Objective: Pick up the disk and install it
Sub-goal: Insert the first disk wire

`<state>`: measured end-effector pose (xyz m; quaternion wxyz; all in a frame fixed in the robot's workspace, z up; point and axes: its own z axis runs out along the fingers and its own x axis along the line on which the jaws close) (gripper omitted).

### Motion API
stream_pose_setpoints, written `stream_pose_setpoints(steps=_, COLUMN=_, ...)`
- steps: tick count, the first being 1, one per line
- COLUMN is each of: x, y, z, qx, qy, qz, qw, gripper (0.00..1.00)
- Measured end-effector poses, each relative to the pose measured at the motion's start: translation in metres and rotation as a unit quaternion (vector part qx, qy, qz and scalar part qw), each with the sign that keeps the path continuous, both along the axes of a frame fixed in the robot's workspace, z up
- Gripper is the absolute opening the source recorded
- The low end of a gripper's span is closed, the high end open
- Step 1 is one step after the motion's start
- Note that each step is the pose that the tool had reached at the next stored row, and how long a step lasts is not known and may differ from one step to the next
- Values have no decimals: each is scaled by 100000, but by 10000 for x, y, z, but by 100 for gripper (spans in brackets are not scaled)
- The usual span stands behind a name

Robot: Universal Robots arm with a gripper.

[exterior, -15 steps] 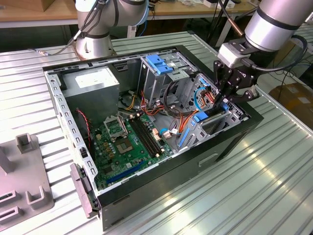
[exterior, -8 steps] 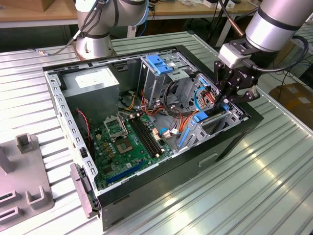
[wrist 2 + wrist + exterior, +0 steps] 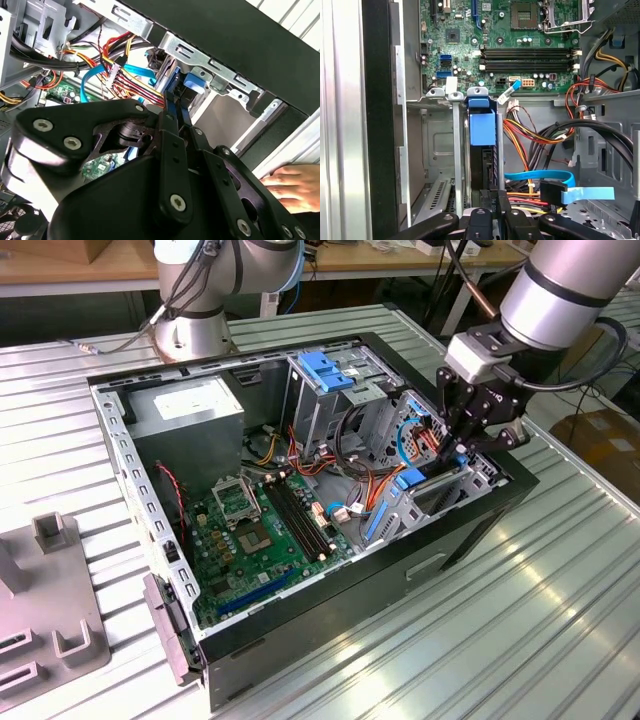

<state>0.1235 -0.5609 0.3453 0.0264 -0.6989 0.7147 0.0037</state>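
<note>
- gripper (image 3: 462, 443) closed on disk (image 3: 482, 150), standing on edge in the bay (image 3: 436, 97)
- bay sits at case (image 3: 420, 555) front corner
- hand (image 3: 292, 182) rests outside case

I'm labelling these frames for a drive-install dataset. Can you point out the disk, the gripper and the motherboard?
disk (image 3: 482, 127), first wrist view, on its blue plastic end tab.
gripper (image 3: 462, 445), exterior view, between its fingertips at the drive bay.
motherboard (image 3: 262, 530), exterior view, on the green board beside the memory slots.
</note>
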Motion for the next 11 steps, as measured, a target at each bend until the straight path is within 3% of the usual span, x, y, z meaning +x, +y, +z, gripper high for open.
stream_pose_setpoints(steps=4, x=0, y=0, z=-51, qx=-12, qy=1, qz=-2, qw=100000, gripper=16)
stream_pose_setpoints(steps=11, x=0, y=0, z=-57, qx=46, qy=-4, qz=4, qw=100000, gripper=18)
